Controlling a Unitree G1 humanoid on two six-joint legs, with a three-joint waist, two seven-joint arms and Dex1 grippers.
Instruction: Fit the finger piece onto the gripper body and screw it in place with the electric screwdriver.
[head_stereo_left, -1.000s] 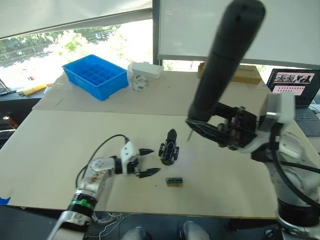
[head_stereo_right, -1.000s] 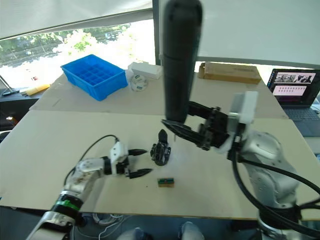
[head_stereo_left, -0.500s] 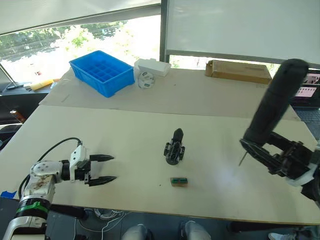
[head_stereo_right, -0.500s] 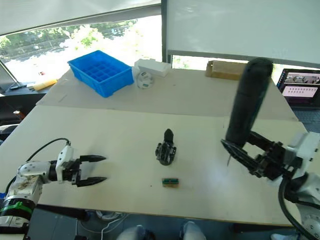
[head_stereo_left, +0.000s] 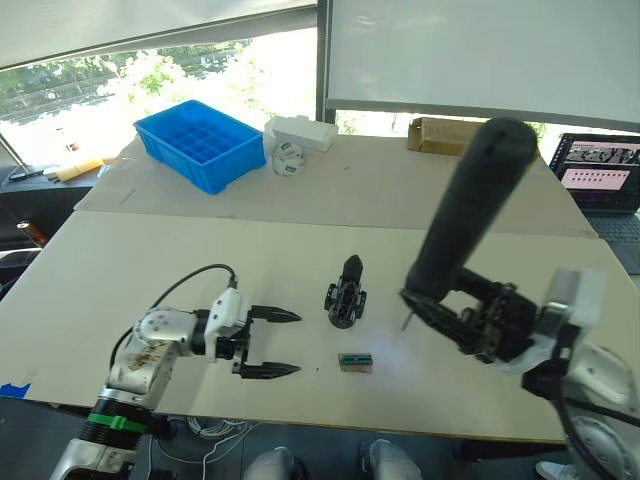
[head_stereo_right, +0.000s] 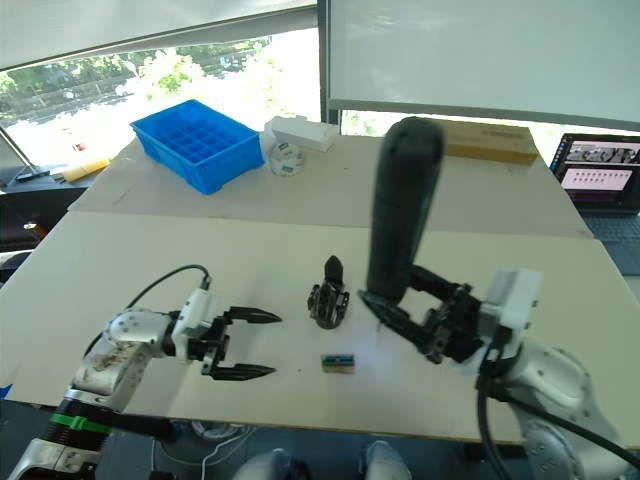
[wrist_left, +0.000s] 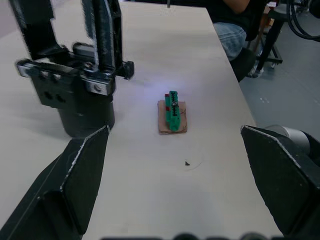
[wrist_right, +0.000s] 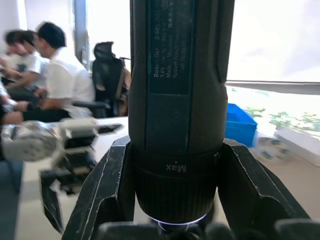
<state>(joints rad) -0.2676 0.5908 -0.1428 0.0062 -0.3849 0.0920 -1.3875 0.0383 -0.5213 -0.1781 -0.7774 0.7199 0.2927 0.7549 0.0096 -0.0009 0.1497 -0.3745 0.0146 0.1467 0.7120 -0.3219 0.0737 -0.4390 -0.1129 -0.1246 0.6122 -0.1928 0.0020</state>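
Left eye view: gripper body (head_stereo_left: 345, 302) upright mid-table, small tan-and-green block (head_stereo_left: 354, 361) just beside it. Left gripper (head_stereo_left: 272, 343) spread wide, empty, near the body. Right gripper (head_stereo_left: 450, 315) clamps the screwdriver (head_stereo_left: 463, 208), bit well above the table.

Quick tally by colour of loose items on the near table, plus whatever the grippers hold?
Black: 2, the gripper body and the electric screwdriver in the right gripper.
Tan-and-green: 1, the small block.
Total: 3. The left gripper holds nothing.
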